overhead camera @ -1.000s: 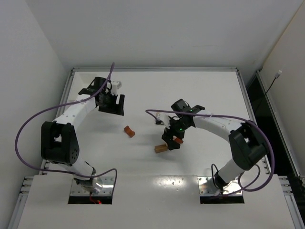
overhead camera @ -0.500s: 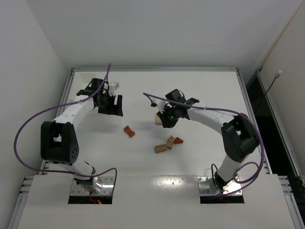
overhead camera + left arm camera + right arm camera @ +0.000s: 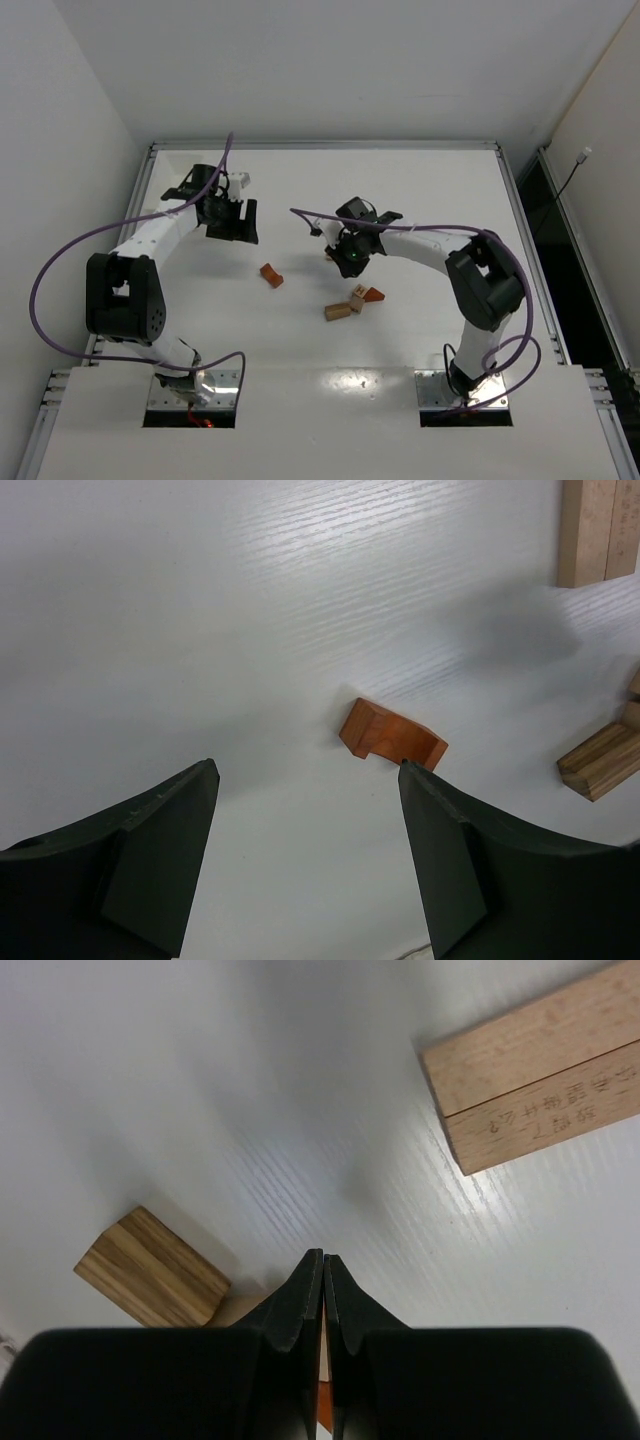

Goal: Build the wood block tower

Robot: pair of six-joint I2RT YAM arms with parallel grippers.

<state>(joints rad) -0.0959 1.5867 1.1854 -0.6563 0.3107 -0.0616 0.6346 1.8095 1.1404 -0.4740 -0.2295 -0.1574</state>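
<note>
The wood block tower is only a low cluster: a pale cube (image 3: 357, 297) with a reddish wedge (image 3: 374, 294) against it and a tan block (image 3: 337, 311) beside them. A reddish-brown notched block (image 3: 271, 275) (image 3: 392, 740) lies apart to the left. My right gripper (image 3: 348, 259) (image 3: 323, 1257) hovers just behind the cluster, shut with nothing in it. Ahead of it lies a long pale block (image 3: 545, 1080), and a striped tan block (image 3: 150, 1268) sits at its left. My left gripper (image 3: 234, 226) (image 3: 307, 770) is open and empty, above the table behind the notched block.
Raised rails (image 3: 325, 146) border the white table at the back and sides. Purple cables (image 3: 400, 230) loop over both arms. A pale block (image 3: 598, 530) and a tan one (image 3: 600, 762) show at the right edge of the left wrist view.
My right gripper left the cube and wedge on the table, moved back and to the left, and shut empty. The left arm barely shifted.
</note>
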